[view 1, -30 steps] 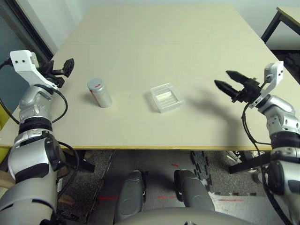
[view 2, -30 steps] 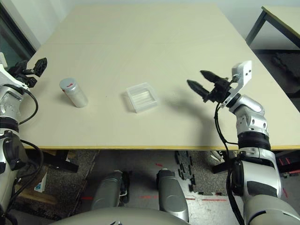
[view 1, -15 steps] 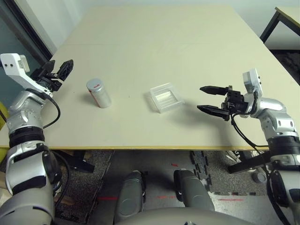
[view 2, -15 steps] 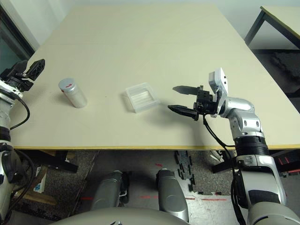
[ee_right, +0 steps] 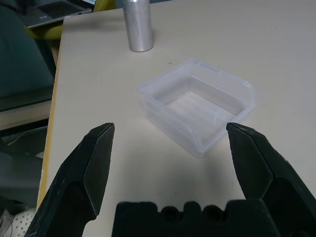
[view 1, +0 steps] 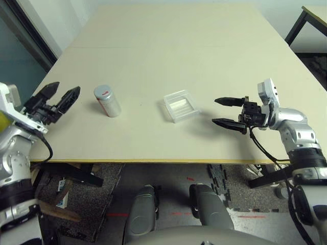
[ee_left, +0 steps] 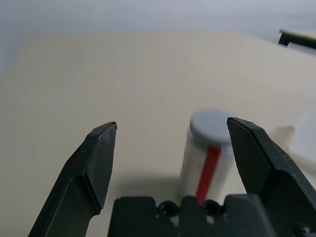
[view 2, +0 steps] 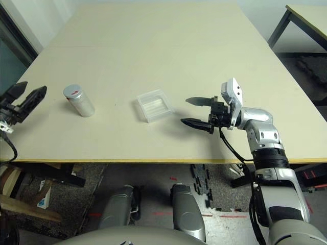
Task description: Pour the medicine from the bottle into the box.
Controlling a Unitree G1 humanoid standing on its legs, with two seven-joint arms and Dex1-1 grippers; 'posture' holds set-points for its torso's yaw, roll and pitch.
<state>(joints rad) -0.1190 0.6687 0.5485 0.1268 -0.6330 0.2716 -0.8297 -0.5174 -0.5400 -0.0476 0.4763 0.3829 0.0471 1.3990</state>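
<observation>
1. Beige laminate table [view 1: 168, 46]: the work surface, carrying the bottle and the box, which stand well apart from each other.
2. Bottle [view 1: 108, 101]: a whitish-grey cylinder, upright, with its round grey cap on and a red stripe down its label; it stands toward the table's left side.
3. Box [view 1: 181, 106]: a shallow clear plastic tray with a rim, near the table's middle, to the right of the bottle; it looks bare inside.
4. Left gripper [view 1: 57, 97]: fingers spread wide, holding nothing; it hangs at the table's left edge, pointing toward the bottle and apart from it.
5. Right gripper [view 1: 223, 112]: fingers spread wide, holding nothing; it hovers level over the table, just right of the box, pointing toward it.
</observation>
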